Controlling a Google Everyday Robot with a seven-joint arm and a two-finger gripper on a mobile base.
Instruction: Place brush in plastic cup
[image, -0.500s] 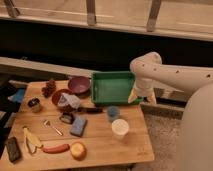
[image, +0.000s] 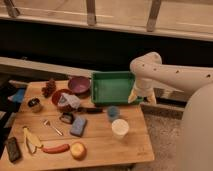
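The brush (image: 88, 110) is a slim dark stick lying flat on the wooden table (image: 100, 145), just left of a small blue cup (image: 113, 112). A white plastic cup (image: 120, 128) stands upright in front of the blue cup. My gripper (image: 141, 96) hangs from the white arm (image: 170, 75) at the right edge of the green tray (image: 112, 86), to the right of and behind the brush and both cups. It is open and holds nothing.
On the table are a purple bowl (image: 79, 84), a red bowl (image: 60, 96) with crumpled white material, a blue sponge (image: 78, 126), a fork (image: 52, 127), a banana (image: 30, 140), a flat black block (image: 12, 148), an apple (image: 78, 150) and a small tin (image: 34, 104).
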